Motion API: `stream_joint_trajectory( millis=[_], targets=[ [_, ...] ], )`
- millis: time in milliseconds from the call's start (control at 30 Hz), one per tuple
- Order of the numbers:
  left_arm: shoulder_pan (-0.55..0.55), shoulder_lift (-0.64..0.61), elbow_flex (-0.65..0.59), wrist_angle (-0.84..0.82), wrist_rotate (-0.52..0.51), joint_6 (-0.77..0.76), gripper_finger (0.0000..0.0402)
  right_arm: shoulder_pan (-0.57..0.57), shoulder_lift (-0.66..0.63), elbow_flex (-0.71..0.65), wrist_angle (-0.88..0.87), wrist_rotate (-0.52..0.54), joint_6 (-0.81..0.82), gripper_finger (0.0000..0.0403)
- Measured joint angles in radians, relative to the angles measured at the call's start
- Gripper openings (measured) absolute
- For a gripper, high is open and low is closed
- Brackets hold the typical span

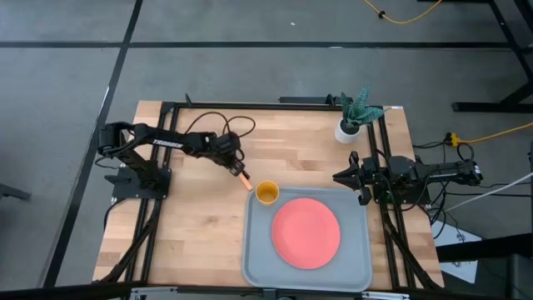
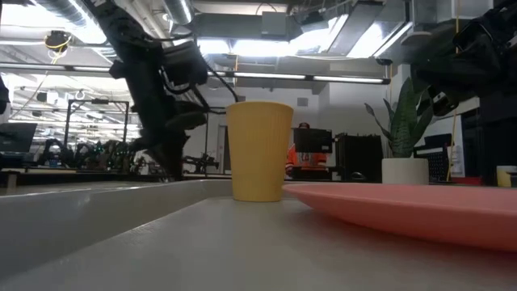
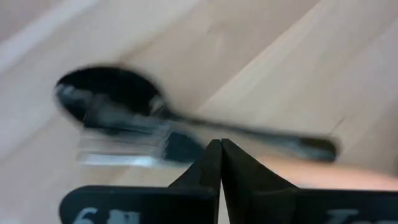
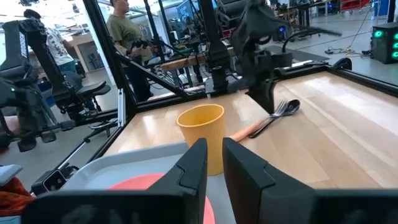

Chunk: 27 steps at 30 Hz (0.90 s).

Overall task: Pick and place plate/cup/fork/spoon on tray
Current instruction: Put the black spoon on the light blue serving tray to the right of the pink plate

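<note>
Fork (image 3: 124,149) beside the spoon (image 3: 118,99), off the tray (image 1: 258,250): thin, stiff, slippery; my left gripper (image 3: 221,152), pinched shut and empty, should take its handle.

A big grey tray (image 1: 306,275) sits on the wooden table (image 1: 191,225). A pink plate (image 1: 306,232) lies in it, and a small yellow cup (image 1: 266,193) stands in its far left corner. The left tool (image 1: 237,171) is near the cup, over an orange handle (image 1: 244,181). The right tool (image 1: 348,177) waits at the tray's far right corner, near a potted plant (image 1: 355,115).

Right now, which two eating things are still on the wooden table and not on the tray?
The fork and the spoon, lying together beside the tray. The cup and plate already sit inside it.
</note>
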<state>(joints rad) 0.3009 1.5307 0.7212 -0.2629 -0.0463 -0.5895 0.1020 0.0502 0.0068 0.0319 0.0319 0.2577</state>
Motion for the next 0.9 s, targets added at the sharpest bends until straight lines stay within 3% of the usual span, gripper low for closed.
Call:
stream_joint_trajectory(
  millis=[167, 367, 600, 900],
  targets=[
    [0.008, 0.000, 0.002, 0.117, 0.048, 0.018, 0.0000, 0.000, 0.000, 0.000, 0.000, 0.000, 0.000, 0.0056],
    [-0.014, 0.000, 0.059, 0.000, 0.116, 0.024, 0.0000, 0.000, 0.000, 0.000, 0.000, 0.000, 0.000, 0.0056],
    [-0.080, 0.000, 0.202, -0.409, 0.219, 0.027, 0.0000, 0.000, 0.000, 0.000, -0.001, 0.000, 0.000, 0.0056],
    [-0.295, -0.002, 0.247, -0.884, 0.164, 0.096, 0.0000, 0.000, 0.000, 0.000, 0.020, 0.050, 0.034, 0.0056]
  ],
)
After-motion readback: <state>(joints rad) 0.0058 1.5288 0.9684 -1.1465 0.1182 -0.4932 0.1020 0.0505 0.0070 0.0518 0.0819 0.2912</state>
